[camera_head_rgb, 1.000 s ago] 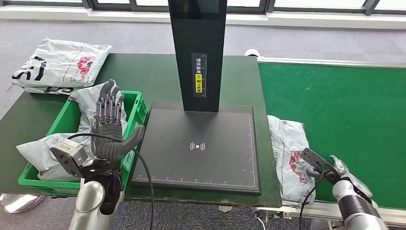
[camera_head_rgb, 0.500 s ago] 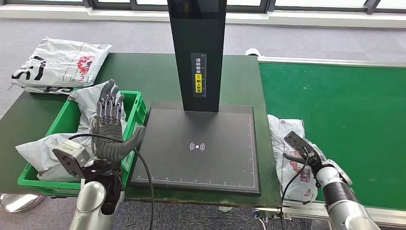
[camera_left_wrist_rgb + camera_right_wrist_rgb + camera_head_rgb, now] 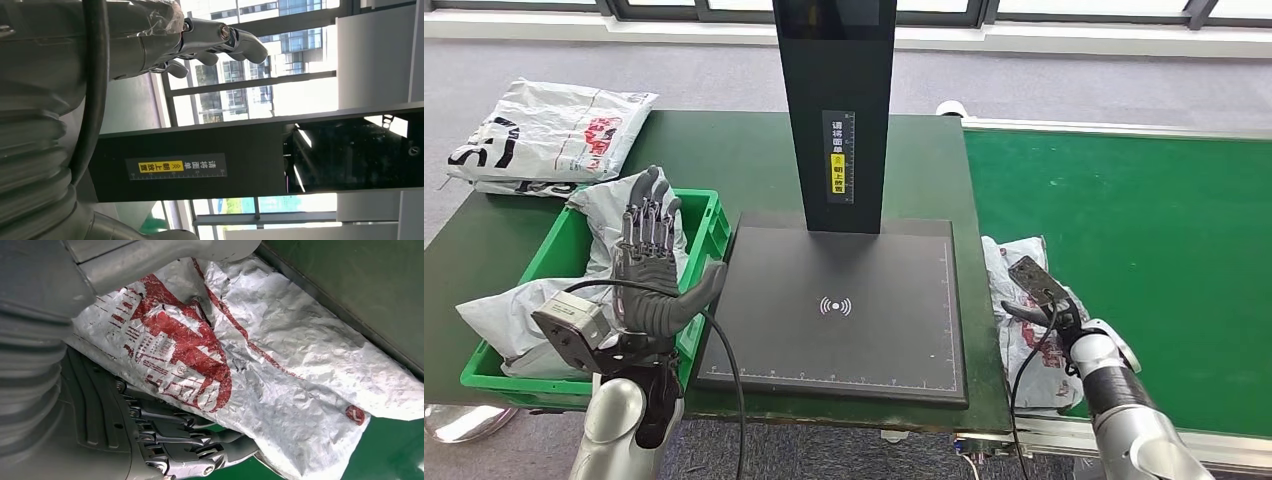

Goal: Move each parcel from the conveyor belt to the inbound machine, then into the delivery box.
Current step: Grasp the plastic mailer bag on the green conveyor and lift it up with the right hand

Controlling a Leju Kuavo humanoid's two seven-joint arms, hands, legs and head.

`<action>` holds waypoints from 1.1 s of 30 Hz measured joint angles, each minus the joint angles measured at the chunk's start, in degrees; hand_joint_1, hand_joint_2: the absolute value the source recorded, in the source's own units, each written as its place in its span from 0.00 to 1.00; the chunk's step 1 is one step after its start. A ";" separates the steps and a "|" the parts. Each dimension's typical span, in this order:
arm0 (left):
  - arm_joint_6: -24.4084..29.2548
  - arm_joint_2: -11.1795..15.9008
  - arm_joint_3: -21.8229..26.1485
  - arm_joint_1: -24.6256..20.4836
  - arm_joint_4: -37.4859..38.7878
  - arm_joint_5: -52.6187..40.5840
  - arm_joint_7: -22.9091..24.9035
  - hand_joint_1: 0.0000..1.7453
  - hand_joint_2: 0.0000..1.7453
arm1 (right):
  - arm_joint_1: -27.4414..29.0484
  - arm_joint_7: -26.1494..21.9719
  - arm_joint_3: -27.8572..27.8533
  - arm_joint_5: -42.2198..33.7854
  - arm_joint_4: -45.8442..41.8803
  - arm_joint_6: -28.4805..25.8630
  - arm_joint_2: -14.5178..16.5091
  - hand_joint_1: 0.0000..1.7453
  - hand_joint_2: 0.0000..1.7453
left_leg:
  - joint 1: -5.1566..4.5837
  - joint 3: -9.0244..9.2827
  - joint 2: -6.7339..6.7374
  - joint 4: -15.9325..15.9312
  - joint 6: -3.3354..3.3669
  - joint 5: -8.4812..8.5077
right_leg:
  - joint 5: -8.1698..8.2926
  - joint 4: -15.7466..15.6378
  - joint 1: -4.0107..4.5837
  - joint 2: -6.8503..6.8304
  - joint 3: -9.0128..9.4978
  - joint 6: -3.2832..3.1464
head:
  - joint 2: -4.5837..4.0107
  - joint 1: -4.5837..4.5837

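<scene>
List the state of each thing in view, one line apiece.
White plastic parcel with red print: on the green conveyor belt, one side tilted up, right hand's fingers under it and thumb over it.
Left hand: raised, fingers apart, holding nothing.
Green plastic delivery box: holds grey parcels.
Black inbound machine platform: bare.

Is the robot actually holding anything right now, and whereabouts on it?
The left hand, raised with fingers spread, holds nothing. The right hand is at the parcel on the conveyor belt, near its middle, but is open and does not grip it.
</scene>
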 joint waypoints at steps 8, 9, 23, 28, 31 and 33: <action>-0.02 0.00 0.00 -0.01 0.11 0.68 -0.01 0.00 1.00 | -0.07 3.30 2.63 1.80 0.60 0.07 0.22 1.00 1.00 | 0.00 -0.01 0.00 0.00 0.00 0.00 | -0.01 0.00 0.00 0.00 -0.02 0.00 | 0.00 -0.01; -0.04 0.00 0.00 -0.03 0.19 0.91 -0.01 0.00 1.00 | -0.04 3.88 3.21 2.26 0.83 0.14 0.24 1.00 1.00 | 0.00 -0.01 0.00 0.00 0.00 0.00 | -0.01 0.00 0.00 0.00 -0.02 0.00 | 0.00 0.00; 0.03 -0.02 0.00 -0.05 0.40 3.90 -0.65 0.00 1.00 | -0.06 6.30 7.37 3.17 3.87 -0.24 0.73 1.00 1.00 | 0.00 -0.01 0.00 0.00 -0.01 -0.01 | -0.03 0.00 0.02 0.00 -0.02 -0.03 | 0.00 -0.01; 0.13 -0.02 0.00 -0.07 0.39 4.47 -0.85 0.00 1.00 | -0.04 6.78 8.08 2.44 4.52 -0.36 0.75 1.00 1.00 | 0.00 -0.02 -0.01 0.00 -0.01 -0.01 | -0.04 0.00 0.02 -0.01 -0.03 -0.03 | 0.00 -0.01; 0.24 -0.02 0.01 -0.04 0.36 4.54 -0.95 0.00 1.00 | 0.02 5.96 8.14 0.70 4.75 -0.93 0.74 1.00 1.00 | 0.00 -0.03 -0.01 0.00 -0.01 -0.01 | -0.04 0.00 0.02 -0.01 -0.03 -0.03 | 0.00 -0.01; 0.46 -0.02 0.04 0.19 0.05 4.64 -1.09 0.00 1.00 | 0.15 3.71 7.89 -3.40 4.67 -1.96 0.57 1.00 1.00 | 0.00 -0.03 0.00 0.00 -0.02 -0.02 | -0.04 0.00 0.01 0.00 -0.05 -0.03 | 0.00 0.00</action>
